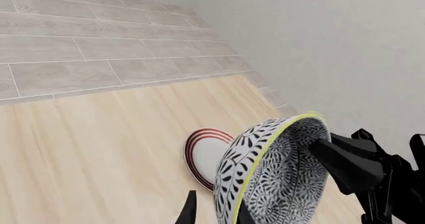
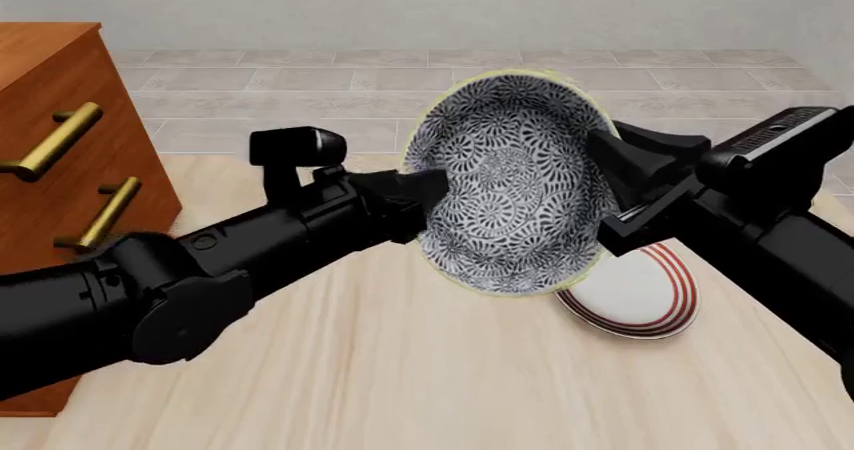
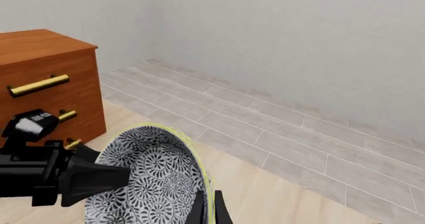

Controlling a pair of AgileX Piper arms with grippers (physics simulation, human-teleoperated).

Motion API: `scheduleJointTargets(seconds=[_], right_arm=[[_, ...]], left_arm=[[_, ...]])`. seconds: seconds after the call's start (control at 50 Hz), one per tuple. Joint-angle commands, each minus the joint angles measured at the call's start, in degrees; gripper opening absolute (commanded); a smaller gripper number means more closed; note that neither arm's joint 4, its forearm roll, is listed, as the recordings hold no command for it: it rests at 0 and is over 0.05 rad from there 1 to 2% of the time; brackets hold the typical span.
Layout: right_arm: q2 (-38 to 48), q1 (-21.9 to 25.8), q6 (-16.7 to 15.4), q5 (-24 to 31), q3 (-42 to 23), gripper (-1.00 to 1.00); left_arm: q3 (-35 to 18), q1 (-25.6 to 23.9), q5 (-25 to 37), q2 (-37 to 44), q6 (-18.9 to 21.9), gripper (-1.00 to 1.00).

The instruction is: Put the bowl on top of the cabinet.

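Bowl dark-blue-and-white floral, pale yellow rim; plate white with red rings; cabinet reddish-brown wood, brass handles; surface light wood; arms black.

No readable text, label, brand, number or sign anywhere in the three views. Only a small pale patch on the left arm's camera housing, too blurred to make out. Purely floral patterning on the bowl; plain red rings on the plate.
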Motion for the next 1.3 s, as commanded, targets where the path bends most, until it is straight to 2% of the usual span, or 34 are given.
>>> scheduleJointTargets(seconds=[0.02,0.52,0.54,0.92,1.0,1.14,1.3], right_arm=[[-0.7,-0.3,-0.3,-0.3,0.1,-1.0],[-1.7,0.4,0.1,1.1,-0.3,-1.0],[-1.9,0.5,0.1,1.2,-0.3,1.0],[-6.4,4.8,1.1,6.1,-1.1,1.0],[-8.4,7.4,3.0,8.2,-1.4,1.0],[-11.0,9.4,2.6,10.5,-2.0,1.0],[-13.1,9.2,2.4,11.7,-2.0,1.0]], left_arm=[[0.8,0.4,-0.7,0.0,0.4,-1.0],[1.4,2.3,-0.8,-0.3,1.0,-1.0],[1.4,2.6,-0.7,-0.3,1.0,-1.0],[0.2,5.6,-0.7,1.0,1.2,-1.0],[0.0,6.2,-0.9,1.6,1.7,-1.0],[-0.8,6.9,-0.4,1.7,2.0,-1.0],[-0.9,7.9,0.5,0.0,1.5,-1.0]])
